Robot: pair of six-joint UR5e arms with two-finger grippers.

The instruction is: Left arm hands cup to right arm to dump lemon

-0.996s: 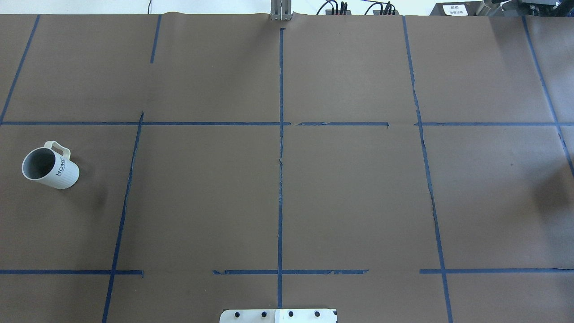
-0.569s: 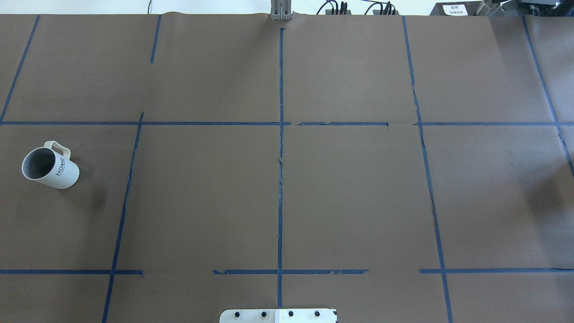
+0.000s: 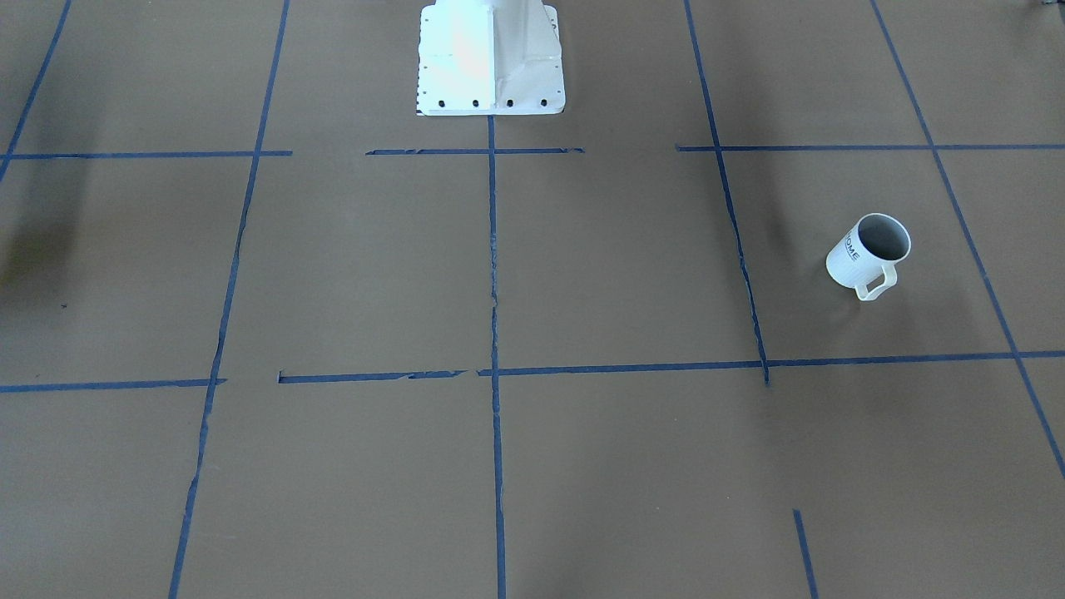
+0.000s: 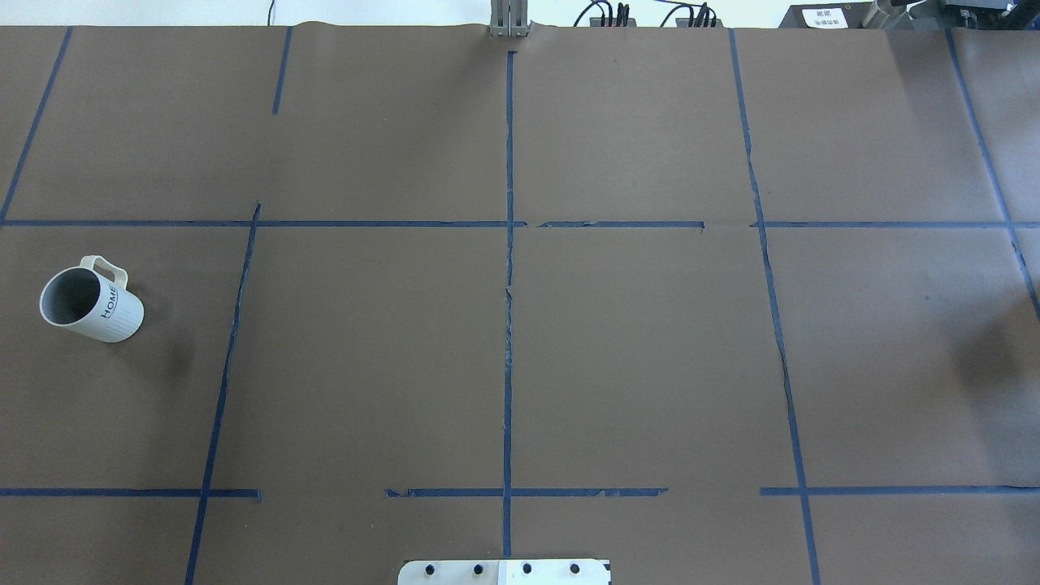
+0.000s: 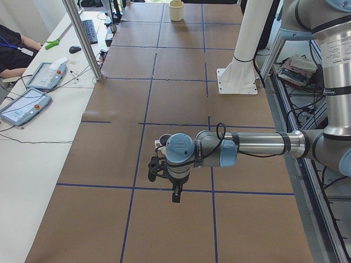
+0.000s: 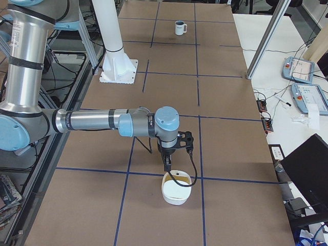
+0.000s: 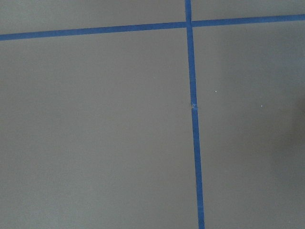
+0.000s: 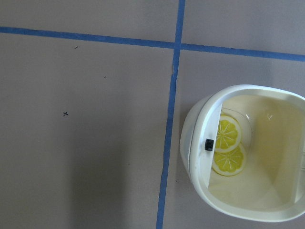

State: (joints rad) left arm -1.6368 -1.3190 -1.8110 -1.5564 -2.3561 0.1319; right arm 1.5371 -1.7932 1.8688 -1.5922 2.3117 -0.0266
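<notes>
The white cup [image 4: 91,301] with black "HOME" lettering stands upright at the table's left side, handle toward the far edge. It also shows in the front-facing view [image 3: 865,254] and far off in the exterior right view [image 6: 180,27]. Its grey inside shows no lemon; the lemon is hidden or out of view. My left gripper [image 5: 174,194] points down above the table, near the cup. My right gripper [image 6: 166,165] points down just above a white bowl [image 6: 177,190]. Both grippers show only in the side views, so I cannot tell whether they are open or shut.
The white bowl's rim [image 8: 190,143] fills the right of the right wrist view, with two yellow citrus-slice shapes on its bottom. Blue tape lines cross the brown table. The white robot base [image 3: 491,58] stands at the near middle edge. Operators' tablets lie on a side table [image 5: 27,104].
The cup has not moved. Faint arm shadows on the table have shifted slightly.
</notes>
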